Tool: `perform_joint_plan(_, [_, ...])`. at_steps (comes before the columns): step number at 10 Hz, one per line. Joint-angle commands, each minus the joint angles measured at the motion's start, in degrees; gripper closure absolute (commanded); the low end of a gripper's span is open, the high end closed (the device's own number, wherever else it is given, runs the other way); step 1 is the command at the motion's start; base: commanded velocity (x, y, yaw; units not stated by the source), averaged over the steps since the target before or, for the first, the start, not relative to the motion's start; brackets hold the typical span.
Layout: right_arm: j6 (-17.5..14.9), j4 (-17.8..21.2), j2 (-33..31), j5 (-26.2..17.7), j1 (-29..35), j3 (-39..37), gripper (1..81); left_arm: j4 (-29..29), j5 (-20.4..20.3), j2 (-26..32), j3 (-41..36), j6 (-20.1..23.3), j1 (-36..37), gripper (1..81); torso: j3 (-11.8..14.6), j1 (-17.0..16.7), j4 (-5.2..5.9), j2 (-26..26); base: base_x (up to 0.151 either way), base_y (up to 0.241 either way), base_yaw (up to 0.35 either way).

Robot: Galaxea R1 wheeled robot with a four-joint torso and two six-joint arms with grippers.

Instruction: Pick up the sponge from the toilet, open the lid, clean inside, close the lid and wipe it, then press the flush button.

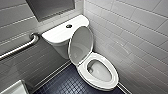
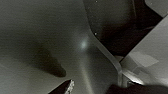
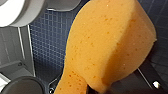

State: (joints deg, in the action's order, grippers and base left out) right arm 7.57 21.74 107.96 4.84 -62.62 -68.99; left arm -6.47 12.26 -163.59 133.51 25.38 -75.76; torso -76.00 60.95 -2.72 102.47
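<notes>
The toilet [image 1: 113, 72] sits close against the tiled wall [image 1: 135, 37] on one flank; on its other flank, toward the grab bar [image 1: 20, 47], dark blue floor [image 1: 62, 83] lies open; the lid [image 1: 81, 45] stands raised, leaning back on the tank, the bowl rim uncovered; near the toilet, above that floor, the right gripper [image 3: 97, 88] clamps the sponge [image 3: 110, 45] near one end, its long axis running away from the wrist; the left gripper [image 2: 65, 88] cannot be judged.
</notes>
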Motion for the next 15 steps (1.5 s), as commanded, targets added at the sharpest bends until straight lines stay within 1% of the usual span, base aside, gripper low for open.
perform_joint_plan(1, [-1.33, -2.93, 7.82, -1.24, -11.16, -9.31, 81.1, -0.82, 6.28, 4.49, -8.0, 0.11, 0.65, 1.0, 0.0, -3.5, 0.0, -5.4, 0.0, 0.0, 0.0])
perform_joint_plan(2, [-1.24, -3.81, 10.9, -0.18, -13.71, -12.74, 81.1, -0.82, 6.28, 6.07, -10.02, 0.02, 1.36, 1.0, 0.0, -4.76, 0.0, -7.44, 0.0, 0.0, 0.0])
perform_joint_plan(3, [-1.33, -3.89, 13.35, 0.26, -15.56, -15.89, 81.1, -0.91, 6.19, 7.65, -11.6, 0.02, 1.97, 1.0, 2.86, -6.14, 0.0, -9.6, 0.0, 0.0, 0.0])
perform_joint_plan(5, [-1.42, -3.89, 17.74, 0.26, -17.67, -22.04, 81.1, -1.69, 6.19, 8.36, -12.04, -0.16, 2.94, 1.0, 5.25, -8.5, 0.0, -13.36, 0.0, 0.0, 0.0])
perform_joint_plan(8, [-1.42, -4.76, 24.67, 0.17, -19.96, -31.86, 81.1, -5.11, 6.28, 8.71, -11.96, -0.07, 5.05, 1.0, 8.83, -12.65, 0.0, -19.74, 0.0, 0.0, 0.0])
perform_joint_plan(9, [-1.51, -5.65, 26.71, 0.17, -20.57, -34.35, 81.1, -6.27, 6.28, 8.71, -11.87, -0.16, 5.75, 1.0, 10.02, -13.99, 0.0, -21.8, 0.0, 0.0, 0.0])
perform_joint_plan(11, [-1.42, -7.14, 29.09, 0.17, -21.01, -36.12, 81.1, -7.5, 6.37, 8.8, -11.78, -0.16, 7.25, 1.0, 12.04, -16.81, 0.0, -26.08, 0.0, 0.0, 0.0])
perform_joint_plan(13, [-1.42, -7.76, 29.97, 0.17, -21.01, -36.03, 81.1, -8.38, 6.46, 8.8, -11.96, -0.24, 8.83, 1.0, 11.95, -19.56, 0.0, -30.3, 0.0, 0.0, 0.0])
perform_joint_plan(14, [-1.42, -7.85, 30.24, 0.08, -21.19, -36.21, 81.1, -8.73, 6.54, 8.8, -12.04, -0.16, 9.53, 1.0, 10.69, -20.92, 0.0, -32.33, 0.0, 0.0, 0.0])
perform_joint_plan(15, [-1.5, -8.28, 30.5, 0.08, -21.45, -36.29, 81.1, -8.82, 6.54, 8.8, -12.04, -0.16, 10.15, 1.0, 11.0, -22.29, 0.0, -34.49, 0.0, 0.0, 0.0])
